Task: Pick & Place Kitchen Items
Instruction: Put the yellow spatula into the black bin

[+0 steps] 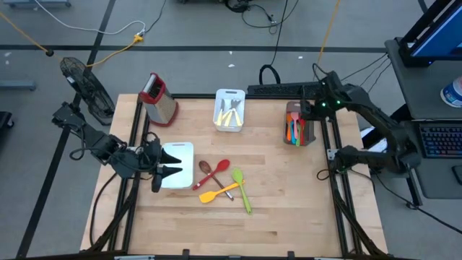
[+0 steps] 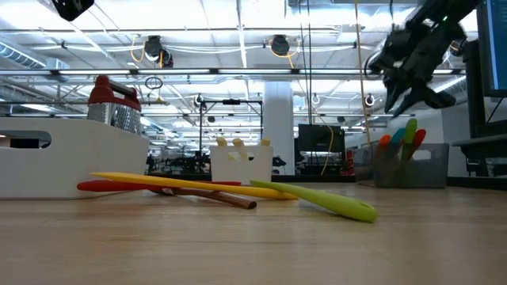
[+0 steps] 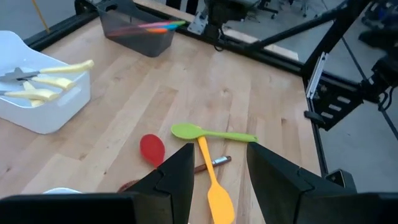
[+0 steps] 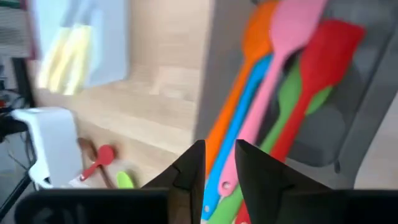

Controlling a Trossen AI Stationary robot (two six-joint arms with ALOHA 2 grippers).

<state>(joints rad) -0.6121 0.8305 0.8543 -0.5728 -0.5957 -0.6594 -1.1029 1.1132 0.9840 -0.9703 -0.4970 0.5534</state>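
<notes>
**Loose utensils just ahead of left gripper; right gripper over brown tray**

Nearest the front table edge: green spoon [image 1: 241, 190], long axis running roughly front-to-back, bowl end toward the far side. Beside it, orange spatula [image 1: 216, 193] lying crosswise, blade toward the left arm. Just behind, red spoon [image 1: 214, 172] and a brown-handled utensil [image 1: 207, 169], overlapping in one small heap at table centre.

Left gripper [image 1: 170, 165] hovering over the white tray [image 1: 182, 149], fingers apart, holding nothing, pointed at the heap; heap just beside fingertips, toward table centre. Clearly the nearer arm. Orange spatula handle roughly in line with the reach, so probably little wrist turn needed to close across it.

Farther back: right gripper [image 1: 312, 108] above brown tray [image 1: 294, 106] of stowed utensils, narrowly parted, nothing gripped, well apart from the heap.
</notes>
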